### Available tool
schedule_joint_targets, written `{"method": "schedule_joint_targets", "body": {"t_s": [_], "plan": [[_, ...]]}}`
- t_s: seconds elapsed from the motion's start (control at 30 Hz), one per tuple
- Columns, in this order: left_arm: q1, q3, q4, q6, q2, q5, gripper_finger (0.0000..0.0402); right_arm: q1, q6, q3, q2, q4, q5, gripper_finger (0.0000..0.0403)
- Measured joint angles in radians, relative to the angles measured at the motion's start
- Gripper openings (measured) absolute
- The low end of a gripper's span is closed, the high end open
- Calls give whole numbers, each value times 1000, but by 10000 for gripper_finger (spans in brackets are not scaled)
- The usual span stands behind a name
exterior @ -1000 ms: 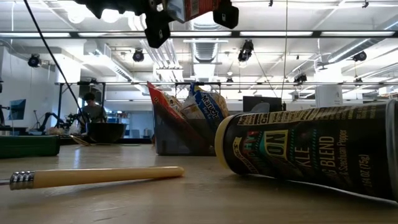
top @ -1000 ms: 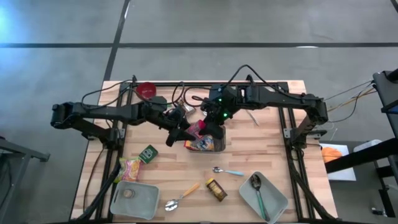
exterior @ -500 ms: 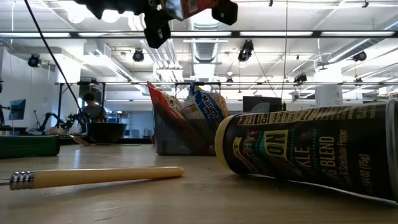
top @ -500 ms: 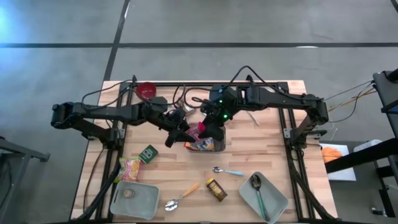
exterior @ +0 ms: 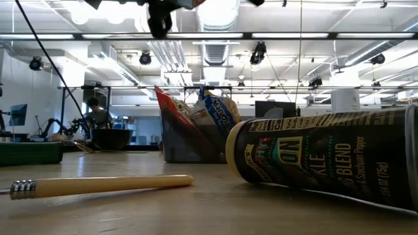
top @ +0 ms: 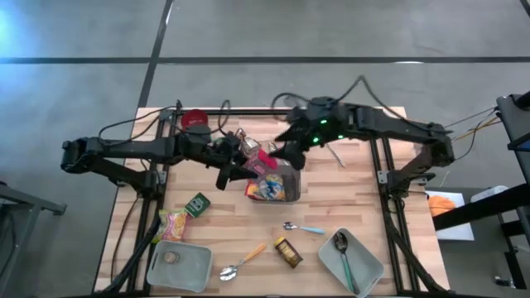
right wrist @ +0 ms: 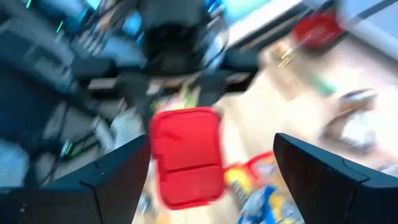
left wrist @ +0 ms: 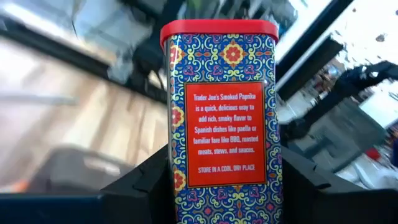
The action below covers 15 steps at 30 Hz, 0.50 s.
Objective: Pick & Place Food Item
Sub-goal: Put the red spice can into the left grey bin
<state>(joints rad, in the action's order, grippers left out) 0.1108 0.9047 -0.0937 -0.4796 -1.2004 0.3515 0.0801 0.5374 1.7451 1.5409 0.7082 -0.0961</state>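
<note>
The food item is a blue patterned paprika tin (left wrist: pixel 221 112) with a red lid (right wrist: pixel 186 155). My left gripper (top: pixel 247 167) reaches in from the table's left and is shut on the tin, holding it over the grey bin (top: pixel 290 184) of snack bags at mid-table. My right gripper (top: pixel 287 153) hangs just to the tin's right, open. In the right wrist view its fingers (right wrist: pixel 118 174) stand wide on either side of the lid, apart from it. The low view shows only a dark bit of one arm (exterior: pixel 160 19) at the picture's top. My left gripper pinches the tin's lower end by its two narrow sides (left wrist: pixel 171 186) between the two fingers (left wrist: pixel 140 183). The fingers come nearly level from the table's left. The tin sticks out past the fingertips, red lid farthest from the gripper, lifted clear above the bin.
A red bowl (top: pixel 195 120) sits at the far left. A green tin (top: pixel 197 204) and a snack bag (top: pixel 172 223) lie near left. Two grey trays (top: pixel 178 265) (top: pixel 364 266), spoons (top: pixel 242 263) (top: pixel 305 228) and a lying spice jar (top: pixel 288 252) fill the near side.
My right gripper has opened off the tin, tipped up, and risen back toward the table's far right. My left gripper has risen a little with the tin, which stays in its hold; both have mostly gone out of the top of the low view.
</note>
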Motion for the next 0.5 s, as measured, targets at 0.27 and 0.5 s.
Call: {"method": "schedule_joint_targets", "body": {"t_s": [0.27, 0.5], "plan": [[0, -1, -323, -16, 17, -117, 196, -87, 30, 1, -51, -161, 261, 336], [0, 19, -423, -26, 15, -198, 196, -134, -21, 1, -34, -356, 346, 337]]}}
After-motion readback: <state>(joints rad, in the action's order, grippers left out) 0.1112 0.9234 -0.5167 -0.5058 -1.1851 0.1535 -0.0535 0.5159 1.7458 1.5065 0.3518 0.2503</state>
